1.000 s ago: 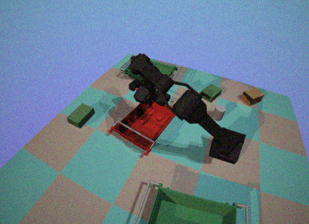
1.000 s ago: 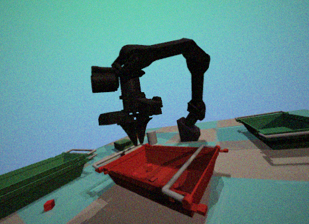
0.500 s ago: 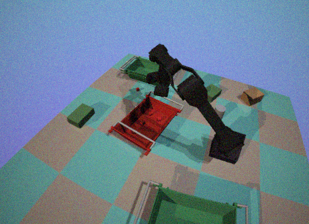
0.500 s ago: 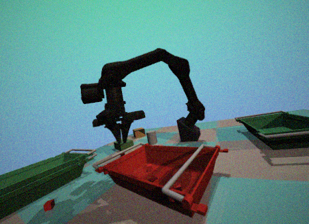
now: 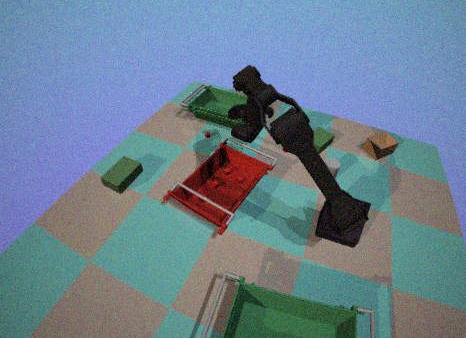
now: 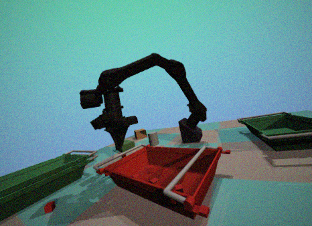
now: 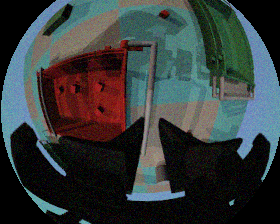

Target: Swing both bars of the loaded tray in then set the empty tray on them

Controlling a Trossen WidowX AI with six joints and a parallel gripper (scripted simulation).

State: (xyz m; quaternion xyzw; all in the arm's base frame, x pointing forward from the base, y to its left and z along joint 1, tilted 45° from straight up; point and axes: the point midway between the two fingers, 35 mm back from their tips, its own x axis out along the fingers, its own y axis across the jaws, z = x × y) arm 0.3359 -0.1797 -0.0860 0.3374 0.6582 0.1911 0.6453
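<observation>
The red tray (image 5: 249,190) (image 6: 209,174) (image 7: 124,95) holds several small red blocks. Its near bar (image 5: 202,198) (image 6: 185,168) lies in across the top close to that end. Its far bar (image 5: 252,149) (image 6: 118,156) (image 7: 151,90) stands out beyond the other end. My gripper (image 6: 118,149) (image 7: 151,121) is slightly open and empty, above that outer bar; the bar lines up with the finger gap in the wrist view. The top view hides the fingertips. Two green trays are empty as far as they show: one at the back (image 5: 217,105) (image 6: 40,176) (image 7: 231,45), one at the front (image 5: 295,316) (image 6: 284,128).
A loose red block (image 5: 207,134) (image 6: 49,206) (image 7: 164,13) lies between the red and back green trays. Green blocks (image 5: 121,173) (image 5: 322,139), an orange block (image 5: 382,145) (image 6: 140,134) and a grey cylinder (image 5: 333,164) (image 6: 152,138) stand around. The green trays' visible bars stick out.
</observation>
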